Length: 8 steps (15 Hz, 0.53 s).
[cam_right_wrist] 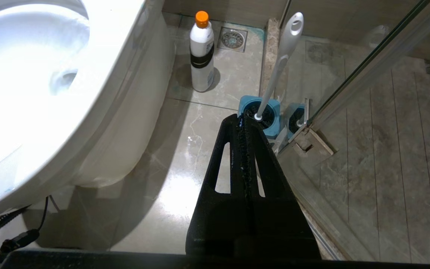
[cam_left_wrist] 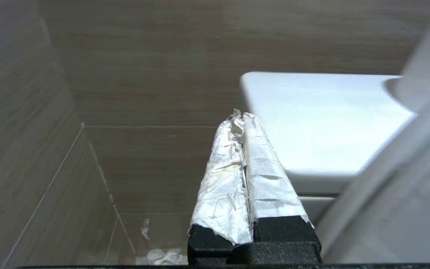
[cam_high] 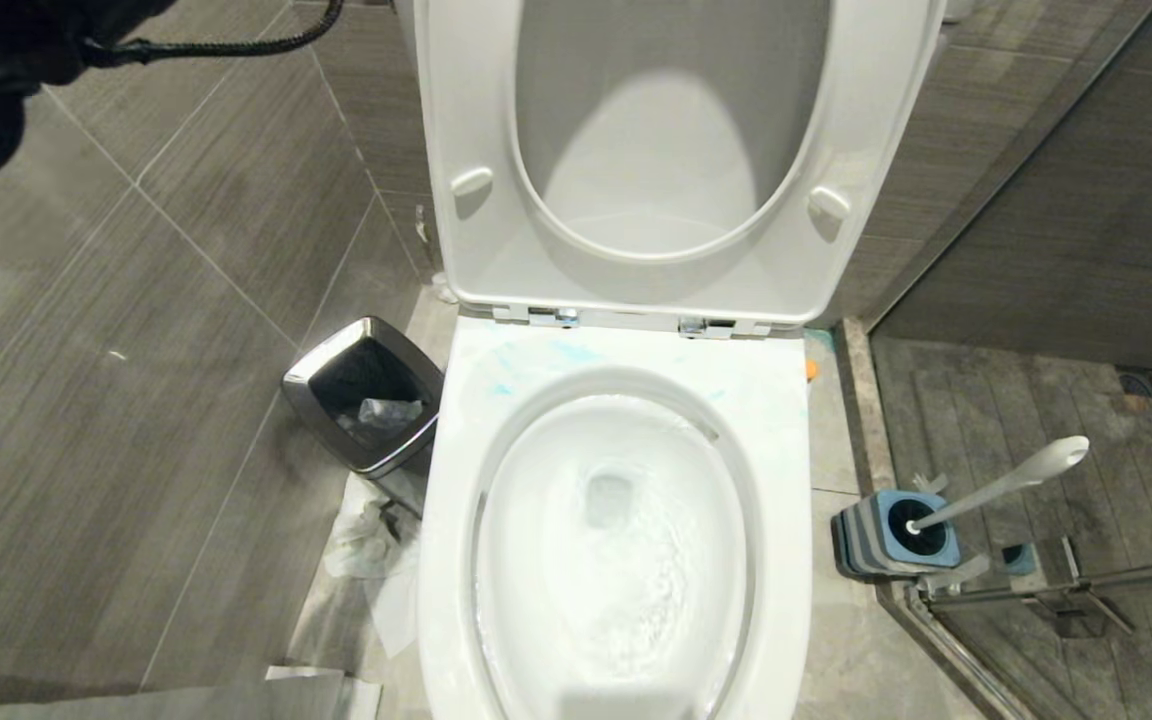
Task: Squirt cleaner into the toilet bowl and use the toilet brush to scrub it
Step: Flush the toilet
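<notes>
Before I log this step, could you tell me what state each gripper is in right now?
Left gripper: closed, holding nothing, beside the toilet tank.
Right gripper: closed, holding nothing, above the floor near the toilet brush.

One toilet bowl, one toilet brush, one cleaner bottle, one bin, perhaps two floor drains.

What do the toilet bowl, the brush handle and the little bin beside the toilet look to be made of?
Toilet bowl: looks like glazed ceramic, glossy white with bright reflections and faint blue smears on the rim.
Brush handle: probably smooth moulded plastic, white with a slight sheen and a hanging hole at the end.
Bin: rim looks like polished metal, mirror-like and chrome-coloured; the dark inside could be plastic, hard to tell.
</notes>
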{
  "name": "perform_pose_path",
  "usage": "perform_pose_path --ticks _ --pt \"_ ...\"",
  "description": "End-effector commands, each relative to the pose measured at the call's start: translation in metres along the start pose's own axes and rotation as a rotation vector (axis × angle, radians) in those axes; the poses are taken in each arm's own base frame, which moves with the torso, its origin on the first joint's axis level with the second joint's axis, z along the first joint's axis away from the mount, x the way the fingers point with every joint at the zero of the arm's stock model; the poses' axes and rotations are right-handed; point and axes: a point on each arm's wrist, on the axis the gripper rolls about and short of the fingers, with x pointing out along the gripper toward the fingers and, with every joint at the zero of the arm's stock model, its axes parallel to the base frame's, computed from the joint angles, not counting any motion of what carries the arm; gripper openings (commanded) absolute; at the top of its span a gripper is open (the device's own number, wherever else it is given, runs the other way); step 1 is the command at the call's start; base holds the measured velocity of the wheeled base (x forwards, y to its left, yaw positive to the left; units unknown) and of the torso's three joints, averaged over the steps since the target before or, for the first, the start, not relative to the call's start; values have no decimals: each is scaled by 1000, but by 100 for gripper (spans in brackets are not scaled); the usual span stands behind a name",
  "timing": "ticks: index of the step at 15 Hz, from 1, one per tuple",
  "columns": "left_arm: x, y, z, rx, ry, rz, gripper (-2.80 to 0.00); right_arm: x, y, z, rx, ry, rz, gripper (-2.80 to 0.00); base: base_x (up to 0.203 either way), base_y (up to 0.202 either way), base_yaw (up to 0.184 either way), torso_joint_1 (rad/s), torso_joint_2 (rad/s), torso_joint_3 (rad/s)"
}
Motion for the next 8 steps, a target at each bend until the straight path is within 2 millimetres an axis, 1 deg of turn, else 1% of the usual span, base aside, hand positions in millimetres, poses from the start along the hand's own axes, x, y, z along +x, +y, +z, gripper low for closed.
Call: perform_pose_path --ticks 1,3,4,5,6,8 --pt "-21 8 38 12 -50 -54 -280 2 0 -7 -1 26 -1 -280 0 0 0 0 0 0" --pt "-34 15 51 11 -3 -97 -280 2 0 -7 -1 25 -1 -280 0 0 0 0 0 0" --pt "-38 15 56 -28 3 -106 -280 2 0 -7 -1 26 -1 -280 0 0 0 0 0 0" --pt "-40 16 57 -85 12 -118 -280 2 0 -7 -1 25 -1 -280 0 0 0 0 0 0" --pt "-40 20 55 -107 21 -131 -280 2 0 -7 -1 25 -1 -280 0 0 0 0 0 0" --pt "-37 34 48 -106 48 -221 -280 2 0 -7 -1 25 1 -280 0 0 0 0 0 0"
